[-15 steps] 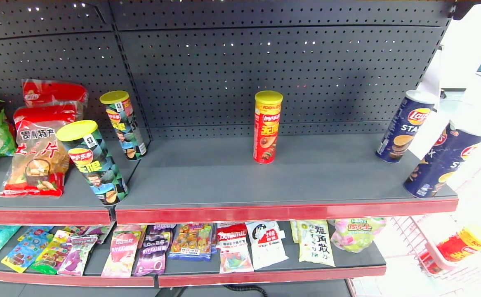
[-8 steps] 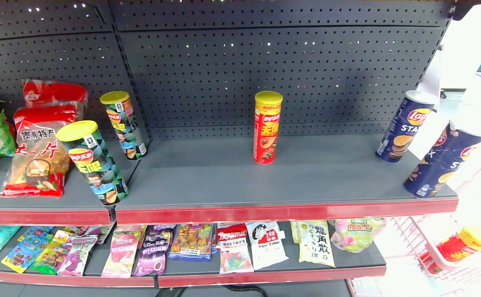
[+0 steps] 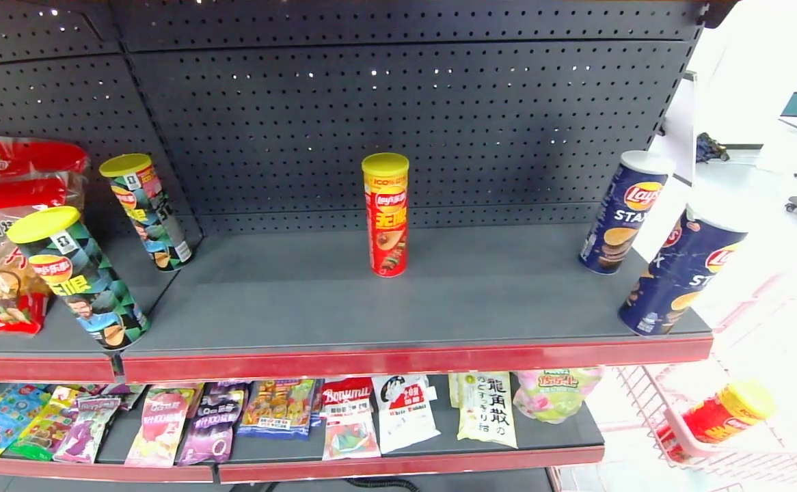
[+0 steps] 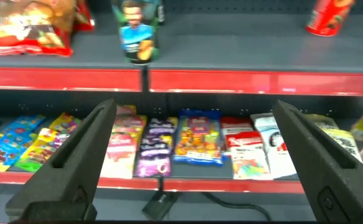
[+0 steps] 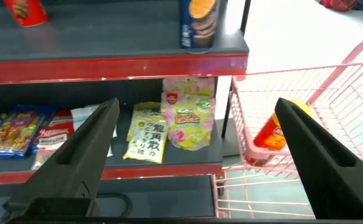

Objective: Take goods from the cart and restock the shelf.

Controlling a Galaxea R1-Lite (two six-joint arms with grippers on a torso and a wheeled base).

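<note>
Red can [image 5: 272, 132] (in pink cart [image 5: 274, 74]) sits beyond right gripper [image 5: 195, 107], jaws apart.

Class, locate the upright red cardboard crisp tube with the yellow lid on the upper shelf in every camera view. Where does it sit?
Head view: the red cardboard crisp tube stands mid-way along the grey shelf, toward the back.
Left wrist view: its lower part shows, on that shelf.
Right wrist view: its lower part shows, well apart from the dark blue tube.
Shared landmark: the shelf's red front strip.
</note>
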